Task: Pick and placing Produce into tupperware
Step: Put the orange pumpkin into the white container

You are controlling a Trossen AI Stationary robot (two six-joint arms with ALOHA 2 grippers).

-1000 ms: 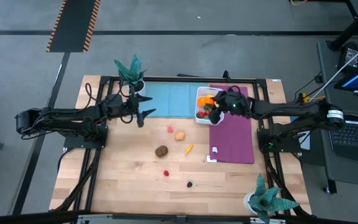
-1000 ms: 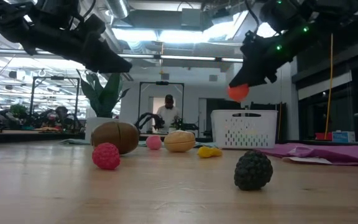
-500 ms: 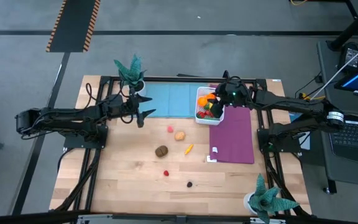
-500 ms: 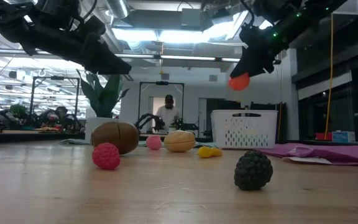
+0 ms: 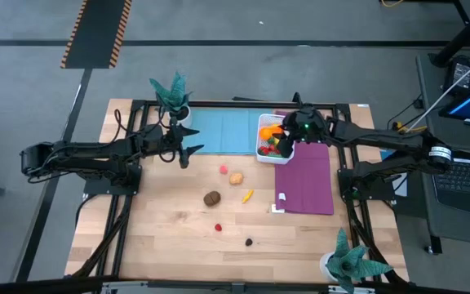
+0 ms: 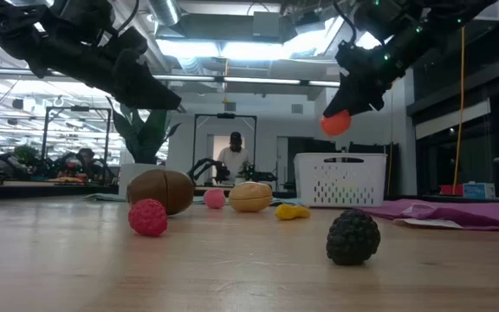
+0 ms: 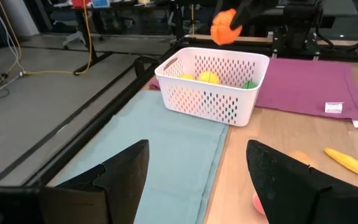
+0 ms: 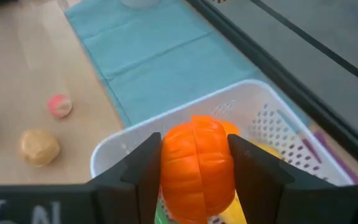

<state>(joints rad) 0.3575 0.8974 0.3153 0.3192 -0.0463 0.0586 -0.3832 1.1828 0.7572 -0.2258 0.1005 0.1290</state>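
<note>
My right gripper (image 5: 289, 137) hangs above the white tupperware (image 5: 267, 139), shut on an orange ridged piece of produce (image 8: 197, 167). In the low view that piece (image 6: 335, 122) is well above the tupperware's rim (image 6: 340, 157). Yellow, green and orange pieces lie inside the tupperware (image 7: 213, 84). My left gripper (image 7: 197, 180) stands open over the left end of the blue mat (image 5: 223, 131), holding nothing. Loose produce rests on the wood: a pink ball (image 5: 223, 170), a tan piece (image 5: 236, 177), a brown piece (image 5: 211, 198), a yellow piece (image 5: 248, 195), a red berry (image 5: 217, 228) and a dark berry (image 5: 249, 242). My right gripper pinches the orange piece between its two fingers (image 8: 143, 169), one on each of its rounded sides (image 8: 166, 168). The fingers slant downward from the table's right side. The piece is lifted clear and hangs over the tupperware's open top.
A purple mat (image 5: 307, 180) lies right of the tupperware. Teal potted plants stand at the far left corner (image 5: 172, 91) and the near right corner (image 5: 351, 263). Black frame rails (image 5: 219, 104) run along the table's edges. A person stands in the room behind (image 6: 235, 156).
My right gripper has kept the orange piece in nearly the same place over the tupperware. It has stayed shut on the piece.
</note>
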